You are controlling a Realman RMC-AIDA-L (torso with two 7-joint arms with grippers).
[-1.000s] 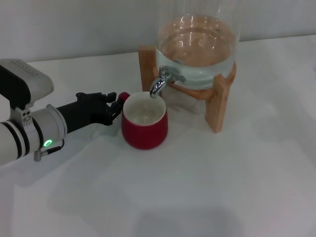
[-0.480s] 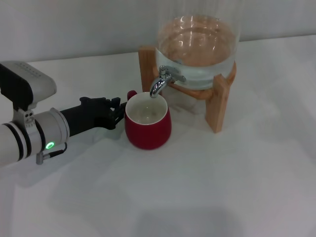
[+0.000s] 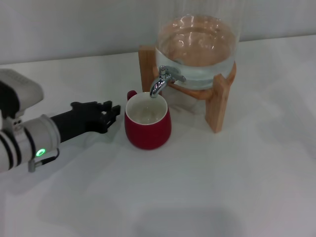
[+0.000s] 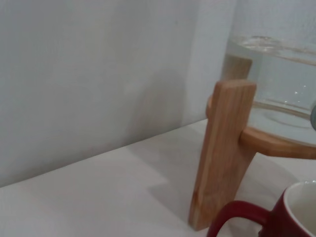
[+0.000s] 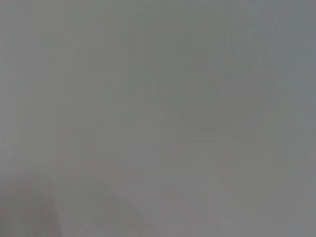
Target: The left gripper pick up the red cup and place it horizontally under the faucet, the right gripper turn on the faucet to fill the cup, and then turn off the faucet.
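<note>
The red cup [image 3: 147,129] stands upright on the white table, its white inside facing up, directly below the spout of the chrome faucet [image 3: 163,80]. Its small handle points back-left and also shows in the left wrist view, where the cup [image 4: 291,217] sits low beside the wooden stand [image 4: 224,153]. My left gripper [image 3: 112,111] is open, a short gap to the left of the cup, touching nothing. No water runs from the spout. The right gripper is out of view; its wrist view shows only a blank grey surface.
The glass dispenser [image 3: 197,44], part full of water, rests on the wooden stand [image 3: 219,106] at the back of the table. A pale wall runs behind it. White tabletop [image 3: 197,197] stretches in front of the cup and to its right.
The left gripper let go of the cup's handle and drew back to the left. The cup moved slightly right under the spout and now stands free.
</note>
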